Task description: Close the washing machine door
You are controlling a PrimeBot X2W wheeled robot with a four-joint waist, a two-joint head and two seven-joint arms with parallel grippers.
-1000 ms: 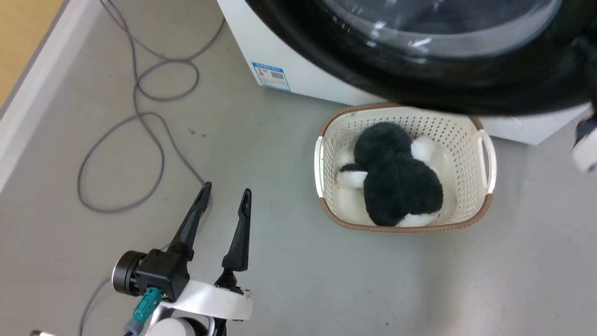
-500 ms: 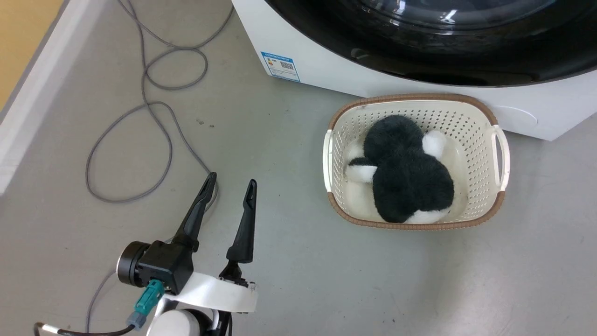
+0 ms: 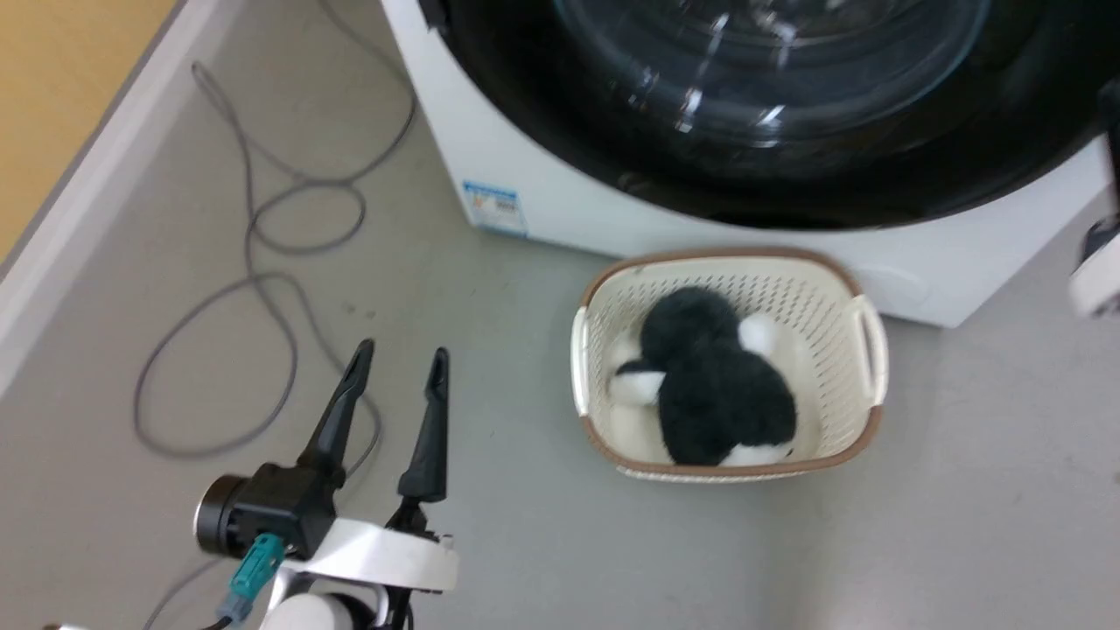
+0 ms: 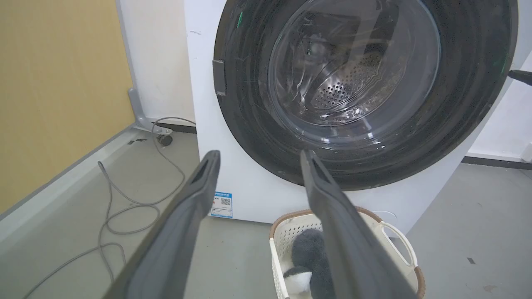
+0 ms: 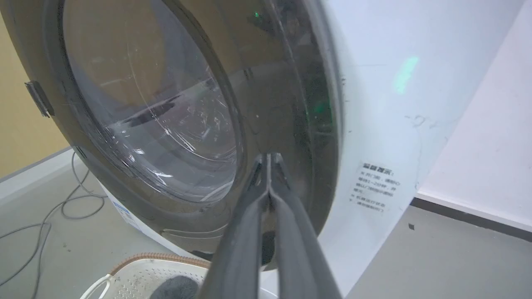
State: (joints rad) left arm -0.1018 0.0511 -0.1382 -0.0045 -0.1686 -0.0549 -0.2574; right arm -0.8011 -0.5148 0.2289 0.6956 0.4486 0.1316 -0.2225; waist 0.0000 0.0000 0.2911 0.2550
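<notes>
Door: the door lies flat against the white front of the machine. No gap shows along its rim in either wrist view.
Change: a second ago the door's lower rim hung out over the back edge of the basket in the head view. Now a band of the machine's front shows between rim and basket. The head camera has shifted too, but that relation has changed all the same.
Meaning: the door has swung home, so the task looks all but done. Whether the latch has caught cannot be told.
Right gripper: the right gripper has its fingers pressed together with nothing between them. Its tips are at the door's rim on the right of the machine's front. I cannot tell whether they touch it or sit just off it.
Left gripper: the left gripper is spread wide and empty. It is well out in front of the machine, toward its left corner, above the floor.
Basket: it sits just in front of the machine, below the door, with a plush toy inside.
Next: probably a firm push on the rim if the latch is not yet home, then a retreat.
</notes>
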